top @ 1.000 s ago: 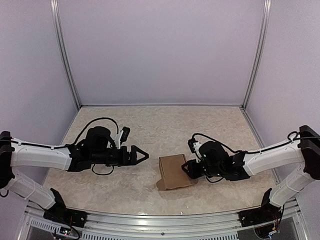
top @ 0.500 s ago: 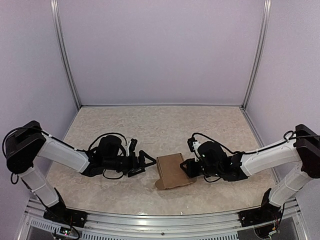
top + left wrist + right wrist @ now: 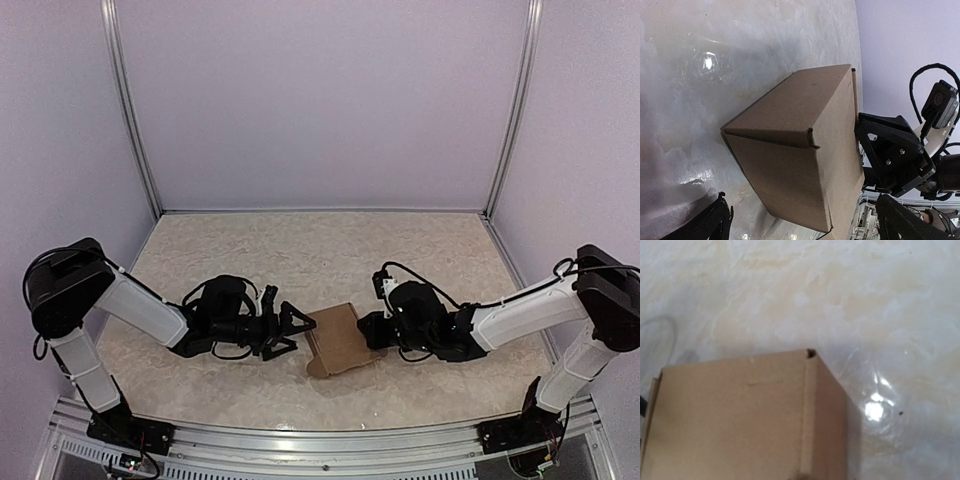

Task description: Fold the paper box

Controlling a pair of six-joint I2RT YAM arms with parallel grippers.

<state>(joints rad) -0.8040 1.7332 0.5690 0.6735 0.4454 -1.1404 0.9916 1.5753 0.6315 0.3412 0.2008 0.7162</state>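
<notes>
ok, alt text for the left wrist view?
Brown cardboard box fills the centre, on a pale marbled table. The right gripper sits against its far side; the open left gripper's fingers frame the bottom corners.

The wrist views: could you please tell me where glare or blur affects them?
Left wrist view: the paper box is sharp, with one bright reflection on the table up-left of it. Right wrist view: soft throughout, with a similar reflection right of it.

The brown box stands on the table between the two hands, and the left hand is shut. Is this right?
Not quite: the left hand is open, its fingers spread wide before the box, as the left wrist view shows. The rest is right.
</notes>
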